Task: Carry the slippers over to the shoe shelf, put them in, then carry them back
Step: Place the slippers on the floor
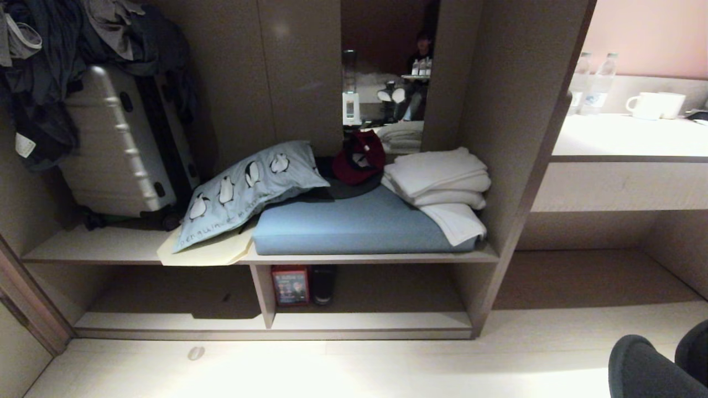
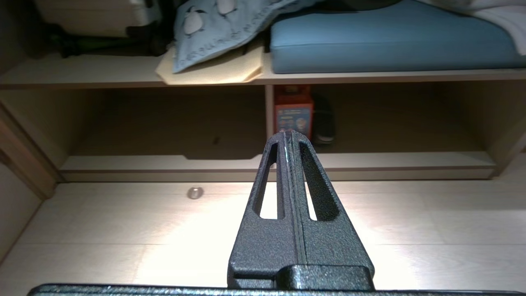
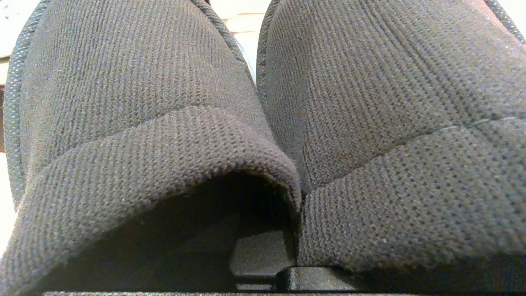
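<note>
The slippers (image 3: 263,102) are pinched by their inner edges in the tightly closed right claw (image 3: 287,246), off the floor, facing the shoe shelf (image 1: 365,320). Being soft, one could be dropped. The left claw (image 2: 289,139) is closed, empty.

dim room | glare on floor (image 1: 232,370) | shelf (image 1: 359,287) recess shadowed

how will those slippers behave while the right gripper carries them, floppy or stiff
Probably floppy: the slippers are knit fabric, and one upper's edge already curls and sags near the right gripper. Likely light, since both hang from one pinch. The textured weave should resist slipping, though the unsupported toes may droop or swing.
</note>
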